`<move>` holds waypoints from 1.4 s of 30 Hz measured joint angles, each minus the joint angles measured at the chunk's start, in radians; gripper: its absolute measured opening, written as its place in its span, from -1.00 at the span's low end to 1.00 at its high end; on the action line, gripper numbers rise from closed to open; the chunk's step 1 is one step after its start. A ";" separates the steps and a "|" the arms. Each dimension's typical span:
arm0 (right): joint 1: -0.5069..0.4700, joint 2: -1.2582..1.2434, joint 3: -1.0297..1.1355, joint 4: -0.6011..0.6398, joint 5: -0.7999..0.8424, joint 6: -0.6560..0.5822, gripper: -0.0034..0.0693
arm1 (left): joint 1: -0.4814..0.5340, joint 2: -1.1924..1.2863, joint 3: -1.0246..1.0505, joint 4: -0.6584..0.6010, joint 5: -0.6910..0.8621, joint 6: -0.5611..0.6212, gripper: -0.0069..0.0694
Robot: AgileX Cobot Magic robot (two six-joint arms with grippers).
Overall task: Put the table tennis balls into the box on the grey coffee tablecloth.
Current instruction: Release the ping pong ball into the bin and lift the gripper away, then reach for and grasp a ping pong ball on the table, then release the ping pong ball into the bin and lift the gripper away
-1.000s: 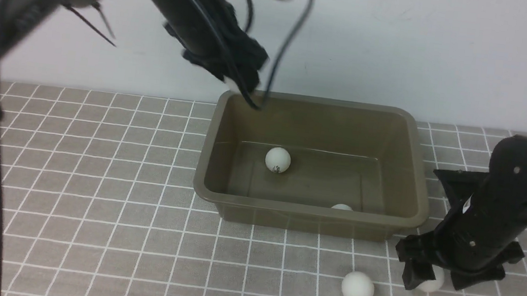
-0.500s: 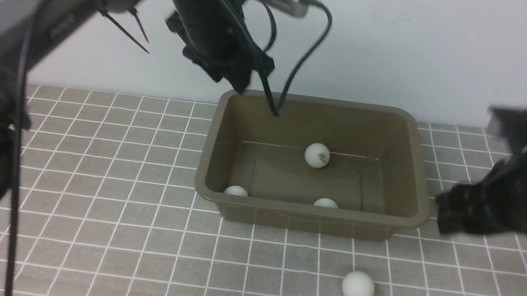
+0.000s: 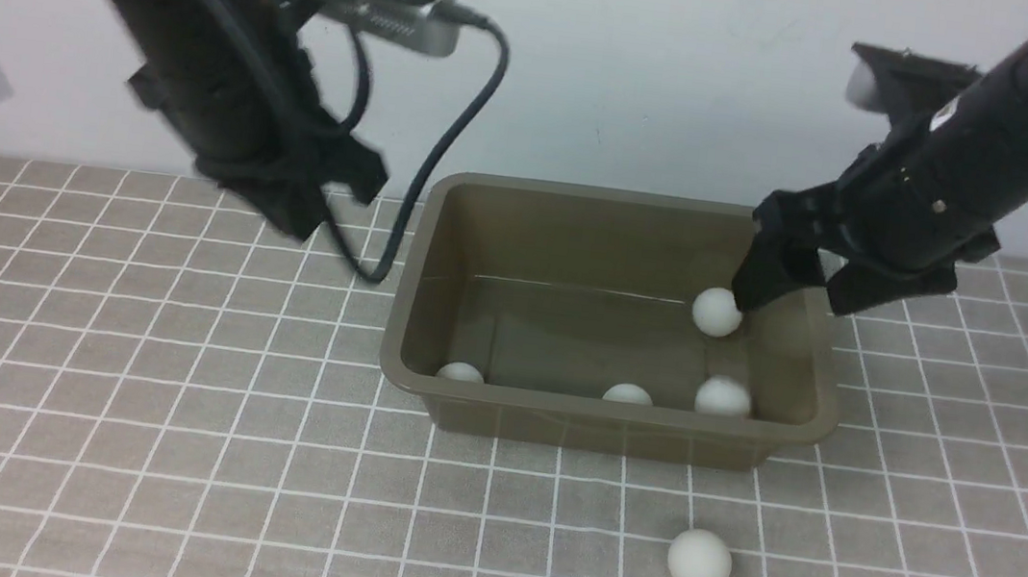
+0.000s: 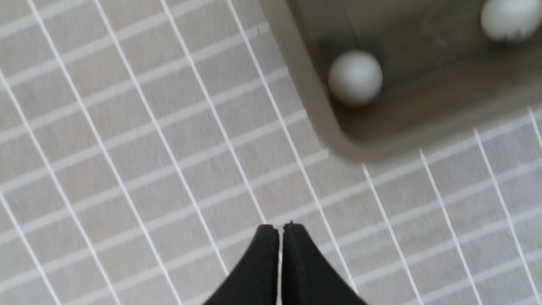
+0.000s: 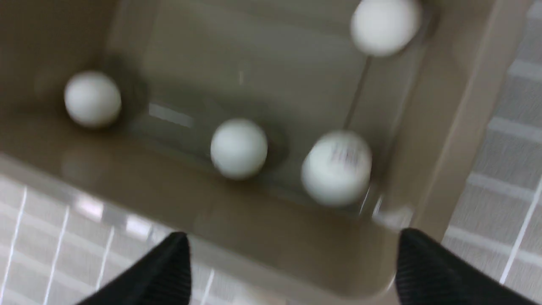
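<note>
We count 4 table tennis balls (image 3: 628, 393) in the box (image 3: 596, 414). 1 ball (image 3: 699, 561) lies on the grey coffee tablecloth (image 3: 167, 443) near its front wall, not yet collected. Right gripper (image 3: 800, 287) wide, empty, over the box; left gripper (image 4: 279, 228) shut, empty.

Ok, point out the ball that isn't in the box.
Front view: the table tennis ball lies on the tablecloth in front of the box, toward its right end, apart from it.

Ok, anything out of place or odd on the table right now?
Only one stray: a table tennis ball lies on the tablecloth in front of the box. The other four are inside; nothing looks spilled or damaged.
</note>
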 joint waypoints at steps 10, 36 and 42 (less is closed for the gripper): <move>0.083 -0.159 0.262 -0.007 0.030 0.058 0.62 | 0.001 -0.334 0.416 -0.002 -0.121 -0.032 -0.83; 0.234 -0.094 0.424 -0.159 -0.230 0.122 0.09 | 0.001 -0.404 0.485 -0.004 -0.147 -0.032 -0.83; 0.227 -0.231 0.330 -0.223 -0.339 0.122 0.09 | 0.001 -0.404 0.485 -0.010 -0.147 -0.032 -0.83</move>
